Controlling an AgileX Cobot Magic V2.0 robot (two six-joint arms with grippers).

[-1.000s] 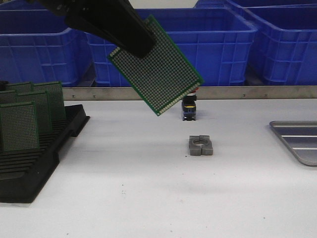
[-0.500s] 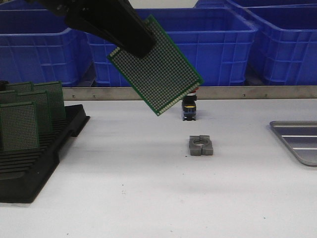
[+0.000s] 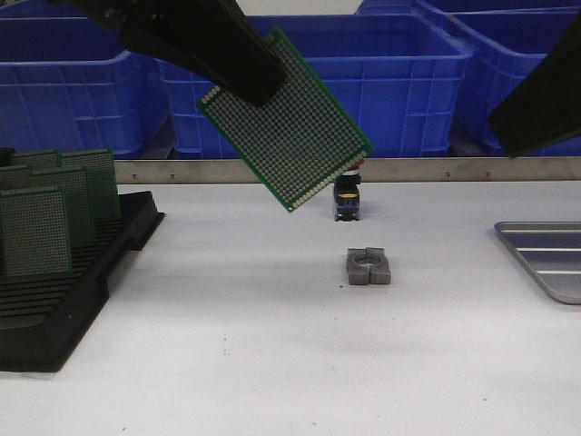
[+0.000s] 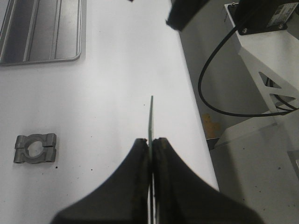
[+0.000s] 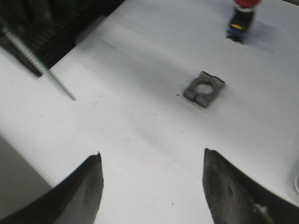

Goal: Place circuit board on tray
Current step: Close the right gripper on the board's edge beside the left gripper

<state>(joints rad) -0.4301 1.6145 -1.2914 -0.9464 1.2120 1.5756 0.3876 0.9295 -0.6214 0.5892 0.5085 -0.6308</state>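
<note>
Nearest me, at the lower left of the front view, the black slotted rack [image 3: 64, 300] has several green boards standing in its slots, and the white table [image 3: 272, 363] runs bare across the foreground. Further in, at the centre, lies a small grey metal clamp block [image 3: 369, 267], with a red-capped push button [image 3: 346, 195] standing just behind it. At the right edge, mid-height, only a corner of the tray [image 3: 545, 259] shows, and nothing lies on that corner. Above the centre I hold the circuit board [image 3: 286, 118] high off the table, tilted cornerwise, my left gripper [image 4: 151, 144] pinched tight on its upper edge; the wrist view shows the board edge-on between my closed fingers. The board has not moved over the last second. What is new is my right gripper [image 5: 152, 182]: its dark arm has come into the upper right of the front view, where a moment ago there were only the blue bins [image 3: 399, 73]. Its jaws are spread wide and empty. I judge a handover is being prepared, since the tray sits well apart on the right.
</note>
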